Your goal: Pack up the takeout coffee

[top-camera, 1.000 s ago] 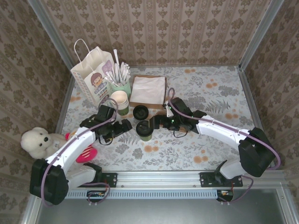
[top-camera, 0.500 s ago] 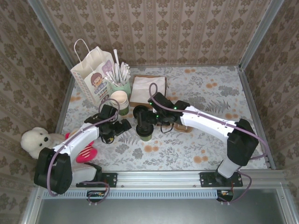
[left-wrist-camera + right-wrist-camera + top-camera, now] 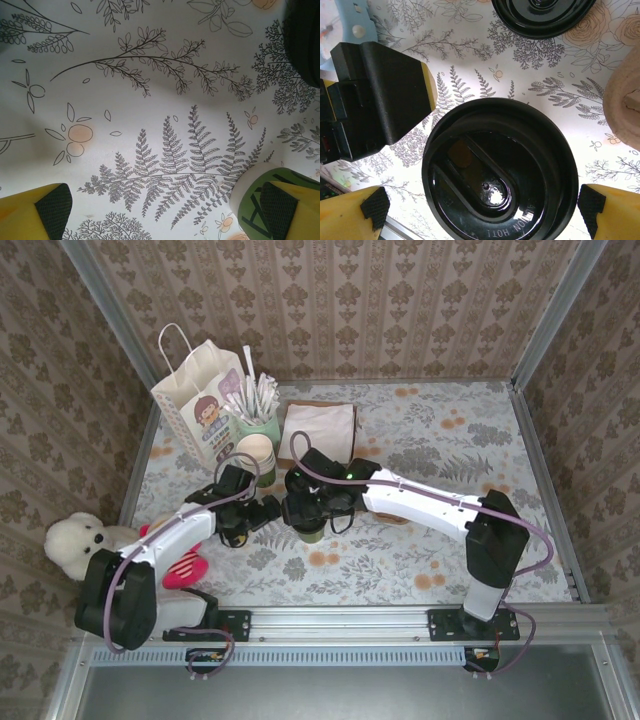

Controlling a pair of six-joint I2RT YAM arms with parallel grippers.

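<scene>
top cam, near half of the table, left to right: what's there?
plush toy → pink disc → left gripper → takeout coffee. The right gripper overlaps the coffee, so it is left out of the order.

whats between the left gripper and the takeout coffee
Just a narrow strip of bare fern-print tablecloth, seen in the right wrist view; the left gripper sits beside the takeout coffee without touching it.
</scene>
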